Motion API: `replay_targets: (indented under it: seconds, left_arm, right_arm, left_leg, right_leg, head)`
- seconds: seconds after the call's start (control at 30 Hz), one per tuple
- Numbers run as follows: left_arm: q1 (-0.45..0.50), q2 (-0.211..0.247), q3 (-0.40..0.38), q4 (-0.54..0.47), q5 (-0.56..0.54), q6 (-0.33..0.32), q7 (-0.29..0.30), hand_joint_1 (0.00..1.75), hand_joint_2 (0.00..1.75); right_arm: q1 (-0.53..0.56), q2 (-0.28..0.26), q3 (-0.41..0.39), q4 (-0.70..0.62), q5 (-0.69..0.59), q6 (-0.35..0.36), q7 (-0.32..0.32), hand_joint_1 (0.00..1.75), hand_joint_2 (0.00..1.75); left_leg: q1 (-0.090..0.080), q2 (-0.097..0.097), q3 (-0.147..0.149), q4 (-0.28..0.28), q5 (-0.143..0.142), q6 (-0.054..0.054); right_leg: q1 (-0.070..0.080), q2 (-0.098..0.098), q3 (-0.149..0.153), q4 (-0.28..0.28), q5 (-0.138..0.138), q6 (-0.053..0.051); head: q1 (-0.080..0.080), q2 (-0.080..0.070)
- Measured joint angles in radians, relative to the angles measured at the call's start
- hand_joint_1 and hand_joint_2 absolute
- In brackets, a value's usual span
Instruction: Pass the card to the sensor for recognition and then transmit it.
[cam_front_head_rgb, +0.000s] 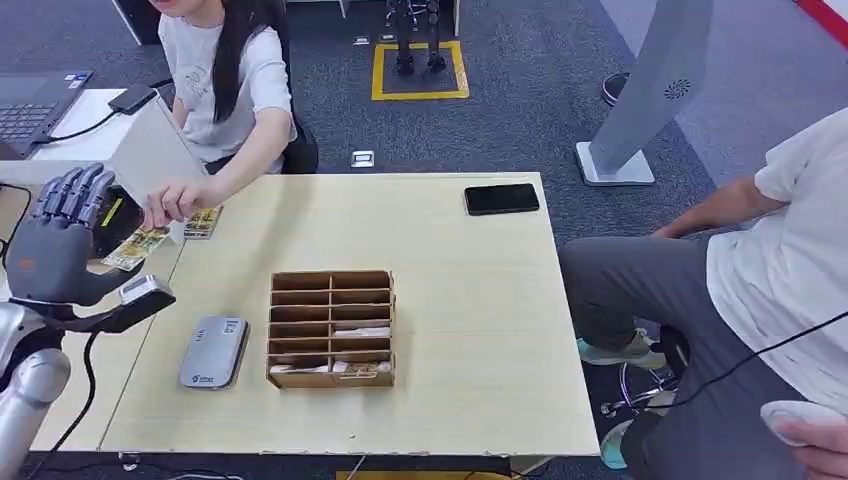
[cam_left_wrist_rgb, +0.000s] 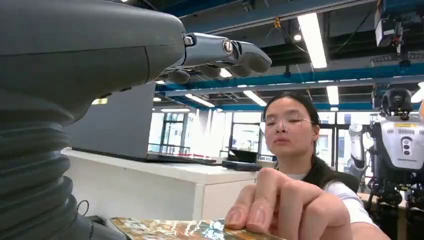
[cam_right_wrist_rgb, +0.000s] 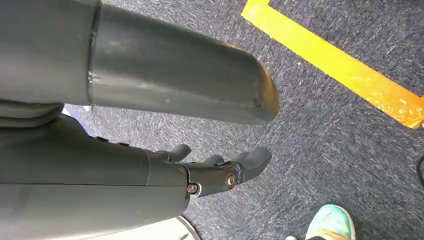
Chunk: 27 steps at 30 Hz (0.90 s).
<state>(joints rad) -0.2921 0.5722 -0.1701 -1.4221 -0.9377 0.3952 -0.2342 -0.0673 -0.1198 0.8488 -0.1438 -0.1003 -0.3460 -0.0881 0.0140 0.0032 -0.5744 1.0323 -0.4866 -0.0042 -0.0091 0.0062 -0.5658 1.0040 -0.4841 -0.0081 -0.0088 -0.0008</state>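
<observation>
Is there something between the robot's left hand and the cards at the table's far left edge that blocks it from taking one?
No. A person's hand holds a card out right beside the raised, empty left hand. Nothing lies between them. The grey sensor sits nearer on the table.

A person's hand (cam_front_head_rgb: 172, 203) held a card out to the robot's left hand above the tabletop (cam_front_head_rgb: 460, 300) far-left edge. The wooden organizer (cam_front_head_rgb: 332, 328) and grey sensor (cam_front_head_rgb: 214, 351) stood mid-table; the right half lay open apart from a phone (cam_front_head_rgb: 501, 199).
</observation>
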Motion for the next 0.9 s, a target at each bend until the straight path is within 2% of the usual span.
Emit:
replay_targets:
  seconds: [0.03,0.07,0.13,0.3,0.9]
  left_arm:
    - [0.000,0.000,-0.001,0.002,0.000,-0.001,0.006,0.00,1.75]
    - [0.000,0.000,-0.002,0.004,0.000,-0.002,0.010,1.54,1.75]
    - [-0.001,0.000,-0.005,0.006,0.007,-0.015,0.019,1.73,1.75]
    - [-0.001,0.001,-0.008,0.009,0.029,-0.050,0.024,1.75,1.75]
    - [0.012,0.004,-0.011,0.009,0.089,-0.061,0.012,1.75,1.75]
  right_arm:
    - [0.000,0.000,0.000,0.000,0.002,0.000,0.000,0.00,0.00]
    - [0.000,0.000,0.001,0.000,0.002,0.000,0.000,0.00,0.00]
    - [0.001,0.000,0.001,0.000,0.002,-0.004,-0.006,0.00,0.00]
    - [0.000,0.000,0.005,0.000,0.006,-0.013,-0.015,0.00,0.00]
    - [0.000,0.000,0.023,-0.002,0.013,-0.013,-0.018,0.00,0.00]
  left_leg:
    - [0.000,0.000,0.000,0.000,0.000,0.000]
    - [0.000,0.000,0.000,0.000,0.000,0.000]
    - [0.000,0.000,0.000,0.000,0.000,0.000]
    - [0.000,0.000,0.000,0.000,0.000,0.000]
    - [0.000,-0.001,-0.001,0.000,0.000,0.000]
  right_leg:
    - [0.000,0.000,0.000,0.000,0.000,0.000]
    - [0.000,0.000,0.000,0.000,0.000,0.000]
    - [0.000,0.000,0.000,0.000,0.000,0.000]
    - [0.000,0.000,0.000,0.000,0.000,0.000]
    - [0.000,-0.001,0.000,0.000,0.000,0.000]
  head:
    - [0.000,0.000]
    - [0.000,0.000]
    - [0.000,0.000]
    - [0.000,0.000]
    - [0.000,0.000]
